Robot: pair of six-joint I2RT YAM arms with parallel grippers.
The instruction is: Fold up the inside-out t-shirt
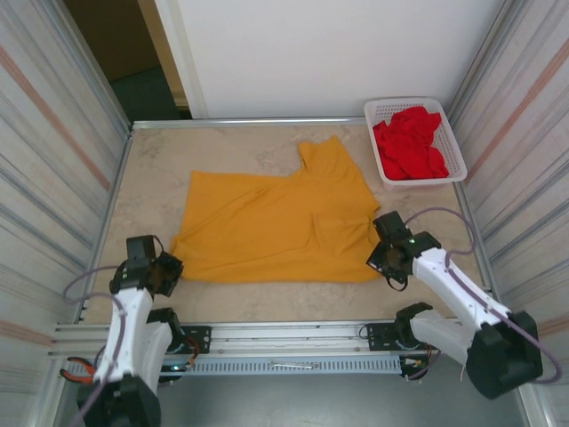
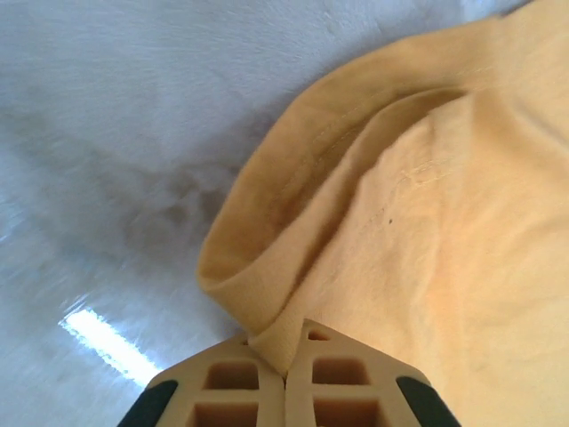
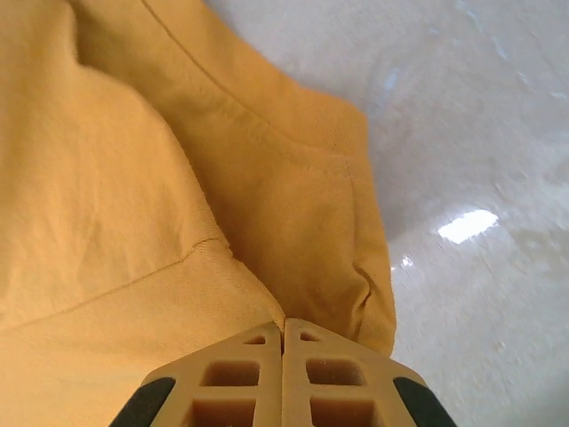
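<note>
The mustard-yellow inside-out t-shirt (image 1: 276,227) lies spread on the table, one sleeve pointing toward the back. My left gripper (image 1: 171,267) sits at the shirt's near-left corner. In the left wrist view the left gripper (image 2: 286,356) is shut on a rolled hem of the t-shirt (image 2: 418,231), and the cloth runs up between the fingers. My right gripper (image 1: 380,253) is at the near-right corner. In the right wrist view the right gripper (image 3: 283,331) is shut on the edge of the t-shirt (image 3: 133,178), with folded cloth bunched just ahead of it.
A white basket (image 1: 453,147) with bright red garments (image 1: 409,142) stands at the back right. Ribbed walls close in both sides, and a metal rail (image 1: 284,334) runs along the near edge. Bare marbled tabletop (image 1: 231,151) lies behind the shirt.
</note>
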